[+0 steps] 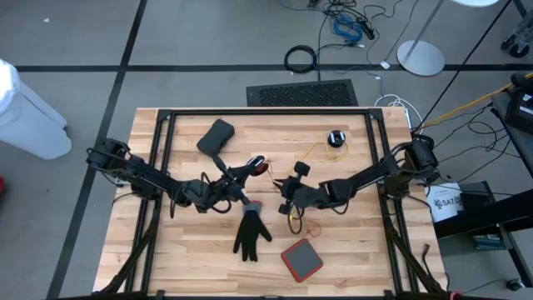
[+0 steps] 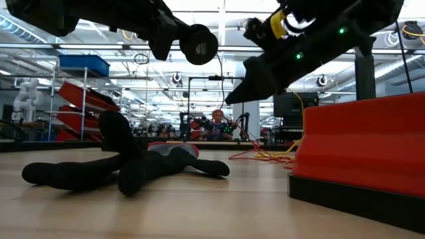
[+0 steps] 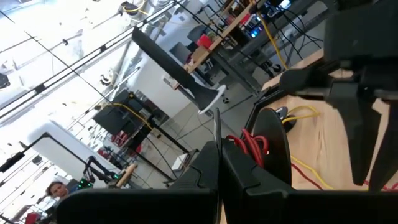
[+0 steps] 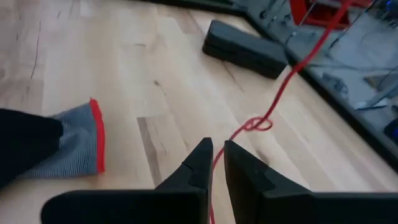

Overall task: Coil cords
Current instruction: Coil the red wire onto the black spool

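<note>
A thin red cord (image 4: 292, 68) runs between my two grippers, with a small knot (image 4: 258, 123) along it. Its wound end sits on a black puck (image 3: 264, 146) at my left gripper (image 3: 217, 165), which is shut and raised above the table's middle (image 1: 248, 171). My right gripper (image 4: 216, 163) is shut on the cord just right of there (image 1: 286, 204), above the table. A yellow cord (image 1: 316, 154) lies slack on the wood and leads to a second black puck (image 1: 336, 137) farther back. My left gripper is shut beside the puck wound with red cord (image 3: 249, 143). Its own fingers hide the place of contact, so I cannot tell which part it has. The puck (image 2: 199, 44) is lifted well clear of the table. My right gripper pinches the red cord (image 4: 214, 171) between its two fingers. The fingers slant down toward the table's left and lie across the cord. From them the cord rises in a straight line toward my left gripper.
A black glove with a grey, red-edged cuff (image 1: 250, 233) lies on the wood just near of both grippers. A red pad (image 1: 301, 258) lies near the front edge. A black case (image 1: 216, 136) lies at the back left. A black frame (image 1: 266, 112) borders the table.
</note>
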Tool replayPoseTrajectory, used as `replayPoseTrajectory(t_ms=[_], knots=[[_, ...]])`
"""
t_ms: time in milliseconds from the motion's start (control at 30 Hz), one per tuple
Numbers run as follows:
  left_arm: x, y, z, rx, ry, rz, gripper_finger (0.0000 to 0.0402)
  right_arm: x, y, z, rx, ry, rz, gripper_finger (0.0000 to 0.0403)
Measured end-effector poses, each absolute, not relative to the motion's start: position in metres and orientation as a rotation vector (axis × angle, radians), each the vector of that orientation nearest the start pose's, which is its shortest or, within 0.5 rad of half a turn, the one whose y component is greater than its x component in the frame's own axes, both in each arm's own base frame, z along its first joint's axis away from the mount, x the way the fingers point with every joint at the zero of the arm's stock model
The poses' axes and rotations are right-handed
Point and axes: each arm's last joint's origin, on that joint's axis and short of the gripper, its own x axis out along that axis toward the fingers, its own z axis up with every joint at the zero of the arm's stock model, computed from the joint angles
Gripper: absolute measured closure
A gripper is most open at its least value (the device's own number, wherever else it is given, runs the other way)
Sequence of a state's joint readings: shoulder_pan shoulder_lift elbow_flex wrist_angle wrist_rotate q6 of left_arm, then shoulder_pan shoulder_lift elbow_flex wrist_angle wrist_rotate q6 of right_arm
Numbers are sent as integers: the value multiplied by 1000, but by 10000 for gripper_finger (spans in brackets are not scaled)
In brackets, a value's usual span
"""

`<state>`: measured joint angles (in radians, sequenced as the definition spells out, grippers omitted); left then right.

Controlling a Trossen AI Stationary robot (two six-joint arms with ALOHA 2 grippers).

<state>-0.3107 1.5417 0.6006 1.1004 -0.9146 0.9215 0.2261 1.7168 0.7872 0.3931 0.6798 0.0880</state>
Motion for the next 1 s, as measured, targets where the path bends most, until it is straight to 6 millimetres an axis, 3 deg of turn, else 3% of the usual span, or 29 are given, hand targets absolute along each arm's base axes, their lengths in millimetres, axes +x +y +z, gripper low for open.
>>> replayPoseTrajectory(t_ms=[200,700,1000], knots=[[283,-67,218,775,144,612,402,330,46,158,-99,474,-377,373],[283,-67,218,752,133,606,402,334,35,143,-93,511,-437,316],[283,-67,218,753,129,596,402,334,29,143,-98,512,-472,313]])
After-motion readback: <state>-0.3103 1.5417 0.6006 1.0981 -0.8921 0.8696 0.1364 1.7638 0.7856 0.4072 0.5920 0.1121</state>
